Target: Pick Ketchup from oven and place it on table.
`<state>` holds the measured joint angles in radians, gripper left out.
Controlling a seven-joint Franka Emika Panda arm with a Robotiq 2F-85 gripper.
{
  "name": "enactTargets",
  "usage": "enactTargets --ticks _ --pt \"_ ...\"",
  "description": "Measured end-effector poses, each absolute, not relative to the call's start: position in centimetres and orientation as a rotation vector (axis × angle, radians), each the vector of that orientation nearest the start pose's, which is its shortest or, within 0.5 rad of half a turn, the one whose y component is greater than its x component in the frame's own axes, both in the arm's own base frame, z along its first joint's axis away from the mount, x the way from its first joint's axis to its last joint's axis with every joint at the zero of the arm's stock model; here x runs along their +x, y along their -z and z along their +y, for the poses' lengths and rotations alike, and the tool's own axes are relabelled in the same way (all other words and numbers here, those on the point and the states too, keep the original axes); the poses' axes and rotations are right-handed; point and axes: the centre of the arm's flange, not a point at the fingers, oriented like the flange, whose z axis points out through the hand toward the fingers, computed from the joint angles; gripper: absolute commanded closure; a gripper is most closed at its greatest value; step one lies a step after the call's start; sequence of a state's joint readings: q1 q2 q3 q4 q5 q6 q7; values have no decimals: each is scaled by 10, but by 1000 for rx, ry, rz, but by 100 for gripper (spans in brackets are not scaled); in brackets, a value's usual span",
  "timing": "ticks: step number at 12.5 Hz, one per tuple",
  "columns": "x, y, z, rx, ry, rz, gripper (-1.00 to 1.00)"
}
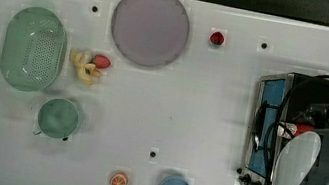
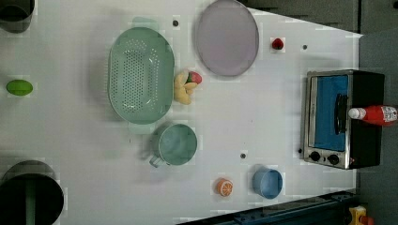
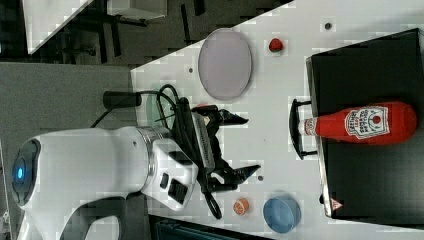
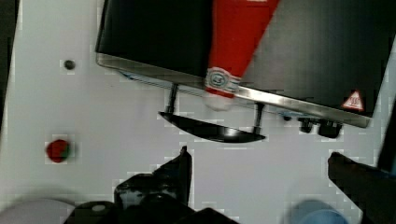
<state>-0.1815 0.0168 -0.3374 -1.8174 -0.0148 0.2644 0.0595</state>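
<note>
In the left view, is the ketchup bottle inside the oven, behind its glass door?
No. The ketchup lies on its side on the oven's black top, its white cap sticking out past the front edge above the door handle.

Green colander (image 2: 141,75), lilac plate (image 2: 227,37), blue cup (image 2: 267,183), strawberry (image 2: 278,44).

Probably a lab: robot arm (image 3: 100,160) over holed white table (image 1: 189,117)
</note>
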Motion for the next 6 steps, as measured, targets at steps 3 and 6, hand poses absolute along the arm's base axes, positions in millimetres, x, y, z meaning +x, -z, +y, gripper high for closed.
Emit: enactTargets --ticks 3,6 --pt "505 -485 -298 -2437 21 2026 -100" --pt "502 -465 -353 -2384 222 2141 -100"
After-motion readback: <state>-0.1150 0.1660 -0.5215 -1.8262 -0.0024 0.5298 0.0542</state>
